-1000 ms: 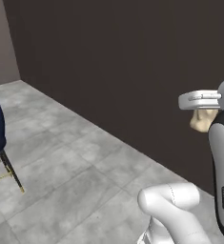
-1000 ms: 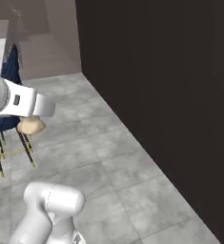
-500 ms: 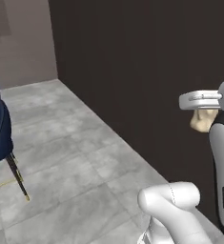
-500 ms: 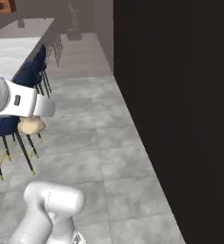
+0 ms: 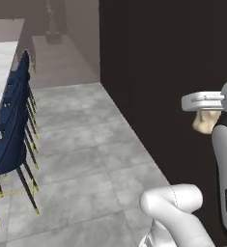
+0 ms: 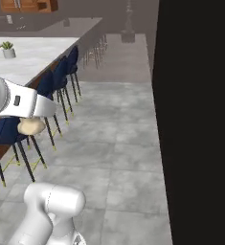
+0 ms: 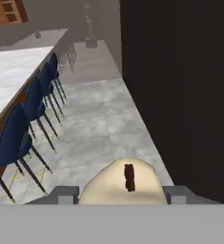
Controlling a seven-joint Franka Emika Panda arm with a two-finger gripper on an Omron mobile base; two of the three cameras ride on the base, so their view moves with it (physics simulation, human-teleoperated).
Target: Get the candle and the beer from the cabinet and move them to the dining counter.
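candle in the gripper, out on the kitchen floor

the gripper sits partly closed around the candle, a pale cream-beige stub with a short dark wick on top. in the hand view a grey finger stands on each side of it, touching it. from the left base view the candle hangs just under the white hand; from the right base view it shows as a beige lump below the wrist.

the arm is held up over a grey tiled floor. a tall dark wall panel runs close along the robot's right side. on the left, well apart from the hand, runs the dining counter, white marble, with a row of navy blue stools tucked along its edge. a small potted plant stands on the counter top. reddish-brown cabinet doors show far off.
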